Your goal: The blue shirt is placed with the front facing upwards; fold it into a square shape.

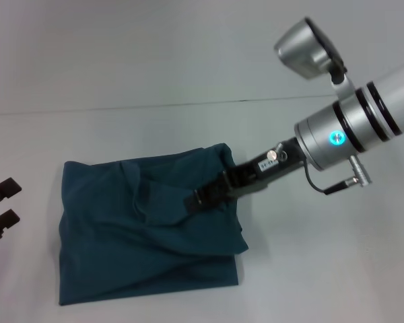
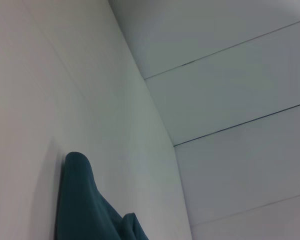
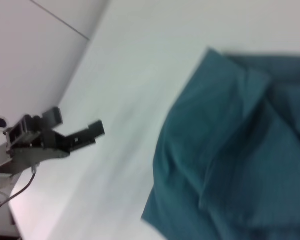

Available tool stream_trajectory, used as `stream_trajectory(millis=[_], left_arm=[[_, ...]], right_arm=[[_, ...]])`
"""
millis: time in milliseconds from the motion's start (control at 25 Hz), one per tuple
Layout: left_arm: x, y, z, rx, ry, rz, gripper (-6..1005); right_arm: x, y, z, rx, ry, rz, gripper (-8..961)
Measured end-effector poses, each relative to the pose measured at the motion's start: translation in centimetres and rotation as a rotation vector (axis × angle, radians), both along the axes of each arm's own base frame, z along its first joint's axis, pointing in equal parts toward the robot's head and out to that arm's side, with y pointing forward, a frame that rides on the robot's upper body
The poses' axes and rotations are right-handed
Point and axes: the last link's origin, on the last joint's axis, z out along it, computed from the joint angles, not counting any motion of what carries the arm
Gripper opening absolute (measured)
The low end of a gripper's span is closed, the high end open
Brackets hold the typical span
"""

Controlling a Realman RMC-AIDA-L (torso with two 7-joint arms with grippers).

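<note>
Head view: the dark teal-blue cotton shirt [image 1: 135, 229] is seen folded into a rough, rumpled rectangle on a plain white matte tabletop [image 1: 323, 269], backed by a pale wall. The right gripper [image 1: 195, 200] is reached across above the cloth's upper right part (whether fabric is pinched between its jaws can't be told). The left gripper [image 1: 1, 210] is parked at the table's left edge, jaws spread, nothing held.

Left wrist view: only a bunched bit of shirt [image 2: 82, 205] against white panelled walls.

Right wrist view: shirt [image 3: 235, 150] on the white surface, left gripper [image 3: 75, 131] open well apart from it.
</note>
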Motion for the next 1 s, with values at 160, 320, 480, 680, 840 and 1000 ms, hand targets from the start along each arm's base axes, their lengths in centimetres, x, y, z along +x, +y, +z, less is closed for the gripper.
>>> stream_trajectory(millis=[160, 320, 480, 680, 840, 1000], left_arm=[[-0.1, 0.0, 0.1, 0.003, 0.001, 0.002, 936], [0.0, 0.1, 0.1, 0.003, 0.000, 0.000, 936], [0.0, 0.1, 0.2, 0.004, -0.001, 0.001, 936], [-0.2, 0.0, 0.3, 0.012, 0.000, 0.011, 936], [-0.2, 0.1, 0.2, 0.012, 0.000, 0.010, 936], [-0.1, 0.2, 0.1, 0.009, 0.001, 0.009, 937]], right_arm=[[-1.4, 0.4, -1.9, 0.040, -0.053, 0.161, 584], [-2.9, 0.7, -4.3, 0.039, -0.168, 0.322, 583], [-4.6, 0.9, -5.8, 0.031, -0.255, 0.425, 574], [-5.6, 1.3, -6.6, 0.063, -0.273, 0.461, 563], [-5.7, 1.0, -7.8, 0.069, -0.315, 0.526, 554], [-5.9, 0.5, -8.9, 0.070, -0.343, 0.579, 545]])
